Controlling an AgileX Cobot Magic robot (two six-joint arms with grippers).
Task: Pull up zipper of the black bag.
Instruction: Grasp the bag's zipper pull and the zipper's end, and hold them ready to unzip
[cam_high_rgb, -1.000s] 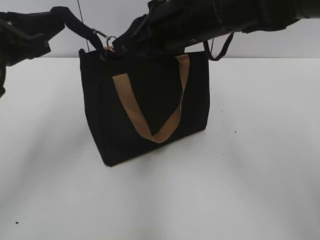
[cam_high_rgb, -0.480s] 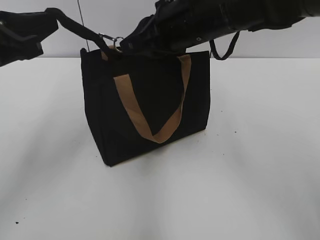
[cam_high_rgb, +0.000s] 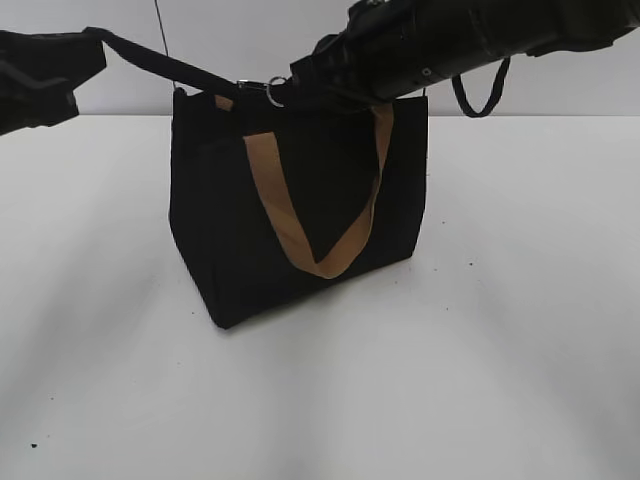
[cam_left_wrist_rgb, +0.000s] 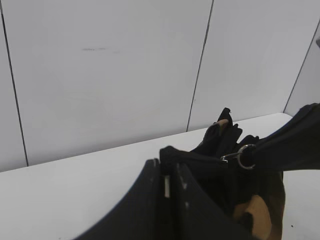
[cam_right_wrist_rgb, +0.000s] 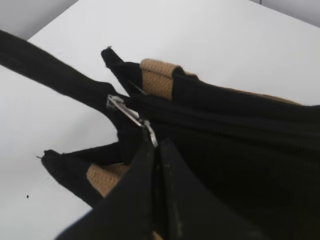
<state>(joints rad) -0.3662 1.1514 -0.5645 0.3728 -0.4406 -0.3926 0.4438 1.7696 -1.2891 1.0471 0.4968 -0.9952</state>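
The black bag (cam_high_rgb: 210, 230) stands upright on the white table, a tan handle (cam_high_rgb: 330, 265) hanging down its front. My right gripper (cam_high_rgb: 295, 88) reaches in from the upper right and is shut on the silver zipper pull (cam_high_rgb: 272, 90) at the bag's top edge. In the right wrist view the jaws (cam_right_wrist_rgb: 156, 145) pinch the pull (cam_right_wrist_rgb: 131, 116), with the dark zip track (cam_right_wrist_rgb: 225, 125) running off to the right. My left gripper (cam_high_rgb: 85, 50) is shut on a black strip (cam_high_rgb: 160, 62) stretched taut from the zipper's left end. Its jaws (cam_left_wrist_rgb: 167, 167) show in the left wrist view.
The white table (cam_high_rgb: 500, 350) surrounds the bag, with a pale wall behind. A loose black cable loop (cam_high_rgb: 480, 95) hangs under the right arm. A thin dark seam in the wall shows behind the bag's left corner.
My right gripper has moved right along the bag's top with the silver pull. The black strip to my left gripper has lengthened and drawn taut. The bag's top has shifted slightly right.
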